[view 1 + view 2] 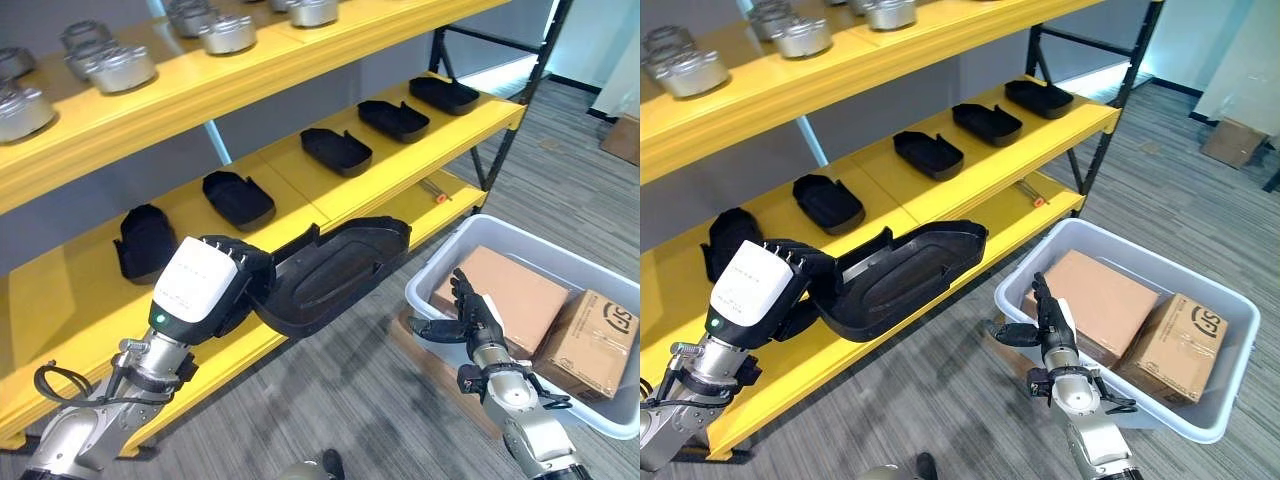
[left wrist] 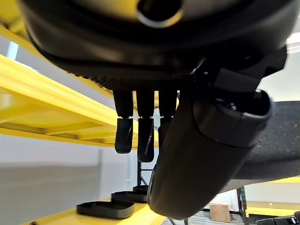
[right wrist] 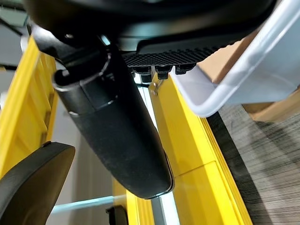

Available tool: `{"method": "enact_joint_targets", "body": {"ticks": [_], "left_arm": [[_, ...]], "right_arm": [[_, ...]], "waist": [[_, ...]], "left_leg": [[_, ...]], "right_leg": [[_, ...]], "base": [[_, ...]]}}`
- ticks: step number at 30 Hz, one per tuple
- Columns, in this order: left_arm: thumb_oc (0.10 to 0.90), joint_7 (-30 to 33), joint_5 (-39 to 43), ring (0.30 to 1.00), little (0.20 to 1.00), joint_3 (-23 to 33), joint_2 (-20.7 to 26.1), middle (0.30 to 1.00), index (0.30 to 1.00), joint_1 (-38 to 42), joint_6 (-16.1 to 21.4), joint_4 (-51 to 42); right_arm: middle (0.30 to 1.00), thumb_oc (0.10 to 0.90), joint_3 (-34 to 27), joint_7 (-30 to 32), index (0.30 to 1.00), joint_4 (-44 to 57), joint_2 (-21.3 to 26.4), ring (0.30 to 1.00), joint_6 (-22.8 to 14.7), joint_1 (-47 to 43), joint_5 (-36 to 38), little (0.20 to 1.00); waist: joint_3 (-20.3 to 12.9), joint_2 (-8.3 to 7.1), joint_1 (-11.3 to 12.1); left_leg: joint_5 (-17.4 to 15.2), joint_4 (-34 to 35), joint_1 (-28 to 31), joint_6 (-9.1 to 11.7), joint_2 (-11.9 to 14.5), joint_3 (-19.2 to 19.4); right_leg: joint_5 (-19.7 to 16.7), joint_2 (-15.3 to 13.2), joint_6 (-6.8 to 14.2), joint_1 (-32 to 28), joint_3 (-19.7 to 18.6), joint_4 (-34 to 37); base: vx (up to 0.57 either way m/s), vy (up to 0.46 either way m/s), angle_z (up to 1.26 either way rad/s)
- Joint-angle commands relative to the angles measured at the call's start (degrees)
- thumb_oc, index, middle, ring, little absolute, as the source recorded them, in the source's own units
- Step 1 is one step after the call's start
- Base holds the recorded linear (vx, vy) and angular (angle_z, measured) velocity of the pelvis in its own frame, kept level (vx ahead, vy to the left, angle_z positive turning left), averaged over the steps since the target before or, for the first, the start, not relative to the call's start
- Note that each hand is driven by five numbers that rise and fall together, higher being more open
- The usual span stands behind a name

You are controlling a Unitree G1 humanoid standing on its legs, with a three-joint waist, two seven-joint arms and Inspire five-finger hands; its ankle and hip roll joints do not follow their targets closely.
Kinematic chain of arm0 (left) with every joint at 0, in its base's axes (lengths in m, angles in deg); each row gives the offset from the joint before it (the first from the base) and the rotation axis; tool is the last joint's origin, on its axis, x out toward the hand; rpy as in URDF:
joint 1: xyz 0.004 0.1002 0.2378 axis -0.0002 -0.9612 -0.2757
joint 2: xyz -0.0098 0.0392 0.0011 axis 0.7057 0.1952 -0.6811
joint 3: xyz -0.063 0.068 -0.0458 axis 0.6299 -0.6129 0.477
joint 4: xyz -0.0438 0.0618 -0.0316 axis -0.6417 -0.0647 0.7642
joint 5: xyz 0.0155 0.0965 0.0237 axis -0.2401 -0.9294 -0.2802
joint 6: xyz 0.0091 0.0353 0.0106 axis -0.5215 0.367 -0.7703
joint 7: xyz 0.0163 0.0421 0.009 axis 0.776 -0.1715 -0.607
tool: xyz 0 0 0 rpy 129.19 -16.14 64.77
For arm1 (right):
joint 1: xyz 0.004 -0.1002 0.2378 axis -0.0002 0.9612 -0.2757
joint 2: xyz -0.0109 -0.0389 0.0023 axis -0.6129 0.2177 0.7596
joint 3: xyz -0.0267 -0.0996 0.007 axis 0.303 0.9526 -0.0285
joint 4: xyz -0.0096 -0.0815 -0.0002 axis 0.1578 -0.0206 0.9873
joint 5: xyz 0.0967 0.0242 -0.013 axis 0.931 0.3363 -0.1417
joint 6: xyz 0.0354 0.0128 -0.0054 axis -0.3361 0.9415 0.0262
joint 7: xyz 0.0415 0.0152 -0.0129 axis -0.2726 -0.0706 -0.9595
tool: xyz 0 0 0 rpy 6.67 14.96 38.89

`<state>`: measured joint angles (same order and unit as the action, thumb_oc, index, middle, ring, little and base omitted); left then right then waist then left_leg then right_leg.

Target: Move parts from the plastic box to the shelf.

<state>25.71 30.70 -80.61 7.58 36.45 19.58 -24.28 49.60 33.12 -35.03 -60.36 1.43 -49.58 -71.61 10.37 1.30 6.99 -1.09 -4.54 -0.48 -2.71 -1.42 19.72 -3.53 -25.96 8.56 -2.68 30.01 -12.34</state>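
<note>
Closest to me, the left hand (image 1: 225, 285) has its dark fingers curled round one end of a large black tray-shaped part (image 1: 335, 268), holding it in the air just off the front edge of the lower shelf (image 1: 290, 185). That part is a shallow, moulded plastic shell with a raised rim and rounded ends, matte and smooth. Behind it, five smaller black parts (image 1: 337, 150) of similar shape sit in a row along the yellow shelf, spaced apart. On the upper shelf (image 1: 200, 90) stand round silver metal parts (image 1: 120, 68), shiny and ribbed. Both shelf boards are painted yellow on a dark steel frame. Grey streaked floor (image 1: 330, 400) runs beneath. Off the shelf's right end sits the pale grey plastic box (image 1: 440, 270), holding two brown cardboard cartons (image 1: 590, 345). Just at its near rim the right hand (image 1: 470, 318) hangs with straight, relaxed fingers, holding nothing.
</note>
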Motion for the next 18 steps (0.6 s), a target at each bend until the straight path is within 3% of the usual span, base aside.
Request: {"method": "enact_joint_targets", "body": {"ticks": [1,4,6,8,9,12,14,17,18], "left_arm": [[0.400,5.3,5.1,0.300,0.300,6.7,0.8,0.300,0.300,4.4,2.1,-6.4],[0.400,5.8,4.3,0.300,0.300,7.4,0.4,0.300,0.300,4.1,1.6,-6.1],[0.400,5.3,3.6,0.300,0.300,8.4,-0.1,0.300,0.300,4.1,1.2,-5.7],[0.400,5.1,3.6,0.300,0.300,8.7,-0.4,0.300,0.300,3.9,0.9,-5.9],[0.400,4.9,3.2,0.300,0.300,9.4,-1.3,0.300,0.300,2.8,-0.4,-6.7],[0.400,5.0,3.1,0.300,0.300,10.1,-2.1,0.300,0.300,1.4,-1.4,-7.8],[0.400,5.4,3.4,0.300,0.300,11.7,-3.9,0.300,0.300,-1.7,-1.7,-7.6],[0.400,6.1,3.8,0.300,0.300,13.1,-4.9,0.300,0.300,-4.5,-0.3,-7.4],[0.400,6.3,3.7,0.300,0.300,13.6,-5.8,0.300,0.300,-5.9,0.6,-7.3]], "right_arm": [[1.000,0.900,-3.5,2.3,1.000,6.5,2.5,1.000,-6.4,-2.7,-2.9,1.000],[1.000,0.900,-4.3,1.0,1.000,8.0,1.9,1.000,-8.7,-2.6,-5.2,1.000],[1.000,0.900,-4.6,-1.0,1.000,10.0,2.4,1.000,-11.7,-1.3,-6.3,1.000],[1.000,0.900,-5.0,-2.0,1.000,10.5,2.7,1.000,-12.6,-0.9,-6.5,1.000],[1.000,0.900,-5.7,-4.4,1.000,11.5,3.8,1.000,-14.4,-0.1,-7.1,1.000],[1.000,0.900,-5.5,-5.2,1.000,11.3,4.4,1.000,-15.7,-0.1,-7.1,1.000],[1.000,0.900,-4.1,-6.4,1.000,10.5,5.1,1.000,-17.8,-0.7,-7.6,1.000],[1.000,0.900,-3.2,-5.8,1.000,10.4,5.6,1.000,-17.8,-0.8,-8.2,1.000],[1.000,0.900,-2.9,-4.9,1.000,10.9,6.0,1.000,-17.2,-0.1,-8.0,1.000]], "waist": [[-2.9,0.33,0.0],[-2.8,0.82,0.0],[-2.7,0.44,-1.8],[-2.9,0.15,-2.0],[-3.1,-0.51,-2.2],[-3.2,-0.60,-2.1],[-3.9,0.07,-0.9],[-4.9,0.40,-0.1],[-5.3,0.65,0.3]], "left_leg": [[-2.8,4.2,5.6,2.0,3.8,-1.1],[-2.1,6.0,5.3,0.9,2.2,-2.9],[-1.7,6.2,4.8,1.0,1.7,-5.5],[-1.5,6.4,4.7,1.4,1.5,-5.9],[-1.2,6.5,4.5,2.3,0.5,-7.4],[-1.0,5.5,3.5,2.6,-0.5,-9.6],[-0.9,4.6,2.2,3.0,-0.9,-12.9],[-1.3,4.0,1.7,3.3,-1.0,-13.1],[-1.7,2.9,1.2,3.8,-0.4,-10.9]], "right_leg": [[-5.5,-0.4,4.5,2.8,-2.3,-1.5],[-3.8,1.9,4.3,3.9,-5.6,-4.8],[2.1,12.0,2.5,3.4,-11.7,-3.6],[4.1,15.1,1.7,2.1,-12.0,-1.4],[5.0,19.8,0.4,0.5,-13.2,3.7],[4.7,21.6,-0.5,0.3,-15.8,6.5],[6.9,21.8,-2.2,-1.3,-17.3,9.0],[6.6,20.7,-2.1,-2.1,-16.6,11.3],[6.3,19.5,-1.9,-2.4,-15.3,11.9]], "base": [[-0.06,0.180,0.35],[-0.07,0.162,0.22],[-0.03,0.004,0.30],[0.01,-0.045,0.56],[0.01,-0.060,0.42],[0.01,-0.056,0.42],[0.02,-0.088,0.36],[0.00,-0.061,0.44],[-0.02,-0.051,0.52]]}}
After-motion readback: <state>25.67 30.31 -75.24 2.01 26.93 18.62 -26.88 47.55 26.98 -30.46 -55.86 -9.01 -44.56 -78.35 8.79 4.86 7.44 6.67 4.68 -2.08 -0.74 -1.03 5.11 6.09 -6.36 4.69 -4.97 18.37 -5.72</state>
